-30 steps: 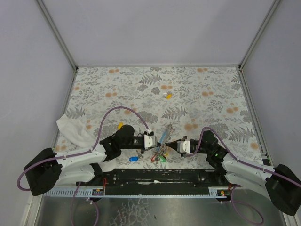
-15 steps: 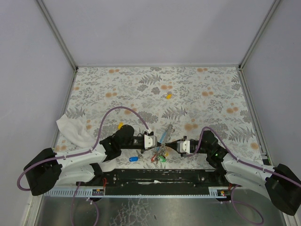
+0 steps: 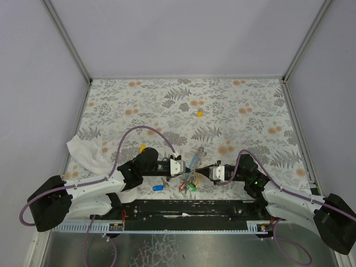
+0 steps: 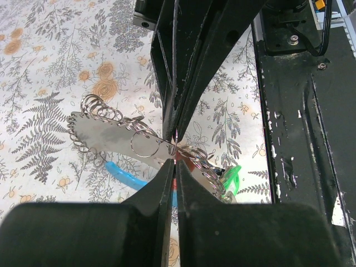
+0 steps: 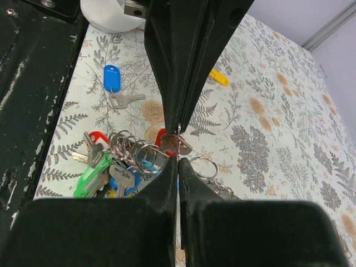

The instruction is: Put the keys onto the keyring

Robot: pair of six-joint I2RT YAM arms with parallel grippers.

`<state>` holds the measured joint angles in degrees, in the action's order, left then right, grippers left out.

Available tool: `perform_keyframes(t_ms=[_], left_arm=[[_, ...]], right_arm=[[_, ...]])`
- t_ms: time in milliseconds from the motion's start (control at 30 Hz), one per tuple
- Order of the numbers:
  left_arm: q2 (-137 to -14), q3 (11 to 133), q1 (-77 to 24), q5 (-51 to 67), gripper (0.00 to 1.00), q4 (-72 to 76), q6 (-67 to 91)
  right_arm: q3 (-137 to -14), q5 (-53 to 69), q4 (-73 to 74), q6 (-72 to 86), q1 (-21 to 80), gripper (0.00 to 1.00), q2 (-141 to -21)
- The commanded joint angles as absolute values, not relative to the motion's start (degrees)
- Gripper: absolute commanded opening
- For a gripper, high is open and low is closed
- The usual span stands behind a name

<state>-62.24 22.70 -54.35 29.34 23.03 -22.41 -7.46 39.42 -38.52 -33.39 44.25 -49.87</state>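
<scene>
The keyring (image 3: 189, 179) lies on the floral desk (image 3: 233, 105) close to its near edge, between the two grippers. Its flat, ring-edged metal strip and light-blue end piece (image 4: 125, 174) trail from it, and red, green and blue keys (image 5: 105, 164) are bunched on its rings.

The left gripper (image 4: 176, 151) comes at the keyring from the left. Its fingers are pressed together and pinch thin metal of the keyring at their very tips. The right gripper (image 5: 178, 146) comes at the keyring from the right, jaws also pressed together. Its tips are against a red-headed key (image 5: 166, 141) at the edge of the cluster, but whether they clamp it is unclear.

A loose blue key (image 5: 112, 78) lies just left of the keyring. A yellow key (image 3: 198, 113) sits well beyond the keyring, toward the back. A white cloth (image 3: 86, 153) lies far to the keyring's left.
</scene>
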Motion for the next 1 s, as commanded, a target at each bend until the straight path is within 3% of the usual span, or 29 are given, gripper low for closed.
perform_keyframes(t_ms=[0,967], left_arm=[[-61.2,23.7,-54.6,28.4,0.0,25.1,-23.2],[-63.3,24.4,-54.7,28.6,0.0,26.2,-22.7]], right_arm=[[-10.1,38.7,-41.6,-32.6,44.1,0.0,-49.1],[-10.5,39.8,-42.4,-32.1,44.1,0.0,-49.9]])
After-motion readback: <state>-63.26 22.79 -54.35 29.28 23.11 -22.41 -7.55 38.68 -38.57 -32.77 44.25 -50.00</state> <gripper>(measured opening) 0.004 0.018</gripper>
